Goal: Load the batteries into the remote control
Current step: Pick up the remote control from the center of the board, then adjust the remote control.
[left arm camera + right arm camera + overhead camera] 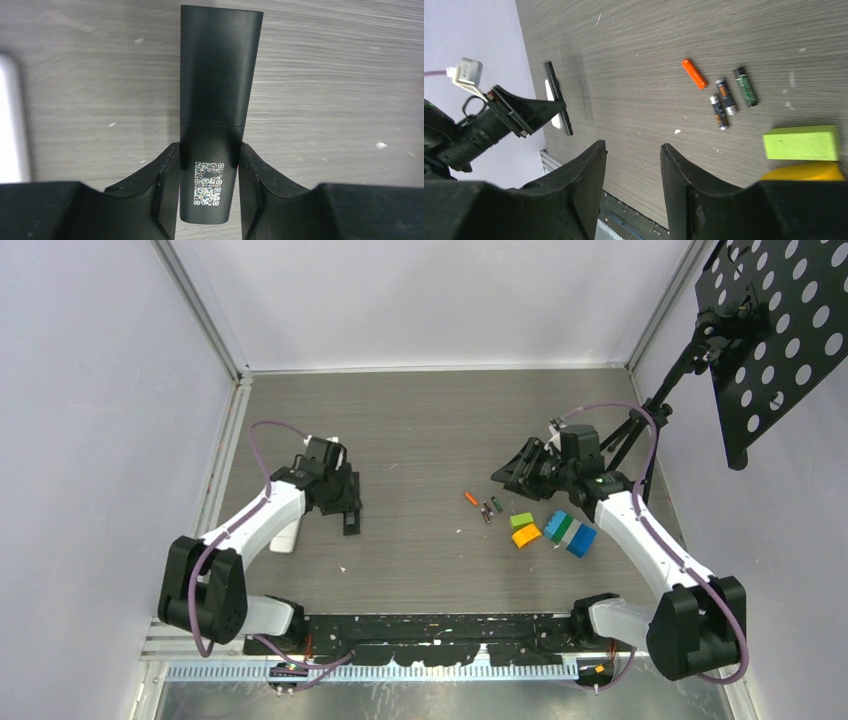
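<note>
Left pincer (209, 150) clamped the remote (220, 65), presumably bracing it; right pincer (631, 150) hung part-open, empty, batteries (724, 97) at its 2 o'clock.

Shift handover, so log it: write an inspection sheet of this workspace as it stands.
Surface: grey wood-grain table, a few pale flecks.
Job's things: black remote, QR label facing the wrist camera; lying loose on the table are an orange battery, a green-black battery and two dark batteries.
Clutter: white oblong thing; green block; orange block; blue-and-green blocks.
Grippers: left end effector shut on the black remote; right end effector open, empty.
Cables: purple cable looping along each arm.
Surroundings: white walls; perforated black panel on a stand.
</note>
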You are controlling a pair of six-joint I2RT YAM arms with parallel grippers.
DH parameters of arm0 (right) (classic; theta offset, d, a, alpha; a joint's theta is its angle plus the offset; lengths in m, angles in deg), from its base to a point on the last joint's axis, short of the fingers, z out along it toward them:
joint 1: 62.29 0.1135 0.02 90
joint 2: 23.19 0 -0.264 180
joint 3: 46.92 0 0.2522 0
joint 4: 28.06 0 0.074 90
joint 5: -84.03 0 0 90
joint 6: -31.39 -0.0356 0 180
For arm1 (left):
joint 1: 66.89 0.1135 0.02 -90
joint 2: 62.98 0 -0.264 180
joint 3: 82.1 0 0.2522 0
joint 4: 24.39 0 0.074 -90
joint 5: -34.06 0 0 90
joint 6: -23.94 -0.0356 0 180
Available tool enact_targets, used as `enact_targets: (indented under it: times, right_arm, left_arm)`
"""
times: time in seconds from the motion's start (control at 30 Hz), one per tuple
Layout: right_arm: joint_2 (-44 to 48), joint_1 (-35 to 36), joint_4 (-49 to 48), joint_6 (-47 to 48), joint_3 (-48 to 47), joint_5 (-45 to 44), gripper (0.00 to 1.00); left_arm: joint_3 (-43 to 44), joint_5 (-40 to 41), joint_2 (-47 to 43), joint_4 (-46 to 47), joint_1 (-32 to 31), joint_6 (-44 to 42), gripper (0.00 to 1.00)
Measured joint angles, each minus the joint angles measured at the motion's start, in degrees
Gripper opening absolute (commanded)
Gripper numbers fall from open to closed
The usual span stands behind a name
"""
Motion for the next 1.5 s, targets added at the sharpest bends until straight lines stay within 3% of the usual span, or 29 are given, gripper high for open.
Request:
enact_targets:
  times: [0.13, 0.27, 0.4, 0.53, 0.7, 0.83, 0.97, 1.0, 1.17, 1.23, 1.5]
  right_arm:
    - [-3.2, 5.4, -2.2, -1.8, -0.9, 0.1, 0.57]
    - [-7.3, 11.9, -4.5, -3.8, -3.6, 0.2, 0.69]
    - [-11.3, 16.3, -7.4, -5.4, -7.1, 0.4, 0.71]
    - [-14.0, 17.7, -8.7, -6.1, -9.6, 0.5, 0.71]
    - [-16.0, 18.2, -8.7, -6.6, -10.1, 2.3, 0.63]
    - [-17.4, 18.9, -8.7, -6.8, -10.1, 4.3, 0.50]
    - [-18.3, 19.3, -9.6, -7.7, -10.1, 6.4, 0.25]
    - [-18.3, 19.4, -10.3, -8.3, -10.1, 6.9, 0.19]
    - [-17.9, 19.4, -16.2, -11.6, -8.6, 8.8, 0.06]
    - [-16.6, 19.4, -18.8, -13.8, -7.3, 8.0, 0.03]
    - [-7.2, 19.4, -32.1, -21.7, -1.5, -0.4, 0.00]
  left_arm:
    - [0.7, -7.1, -1.9, 3.8, -3.0, -2.8, 0.00]
    - [2.8, -10.3, -2.1, 5.5, -12.1, -6.8, 0.00]
    - [5.4, -12.0, -2.1, 7.9, -21.6, -10.8, 0.00]
    - [5.6, -12.3, -2.1, 9.0, -24.7, -13.0, 0.00]
    - [5.6, -12.2, -2.2, 10.2, -25.8, -14.7, 0.00]
    - [5.5, -12.3, -3.1, 10.8, -26.1, -16.0, 0.00]
    - [5.5, -12.3, -4.7, 11.1, -26.1, -17.3, 0.00]
    - [5.4, -12.3, -5.2, 11.0, -26.1, -17.5, 0.07]
    - [5.3, -11.8, -7.9, 10.8, -25.8, -17.5, 0.66]
    - [5.3, -11.4, -9.2, 10.9, -25.8, -17.1, 0.97]
    - [7.0, -4.7, -17.4, 10.4, -25.8, -9.4, 1.00]
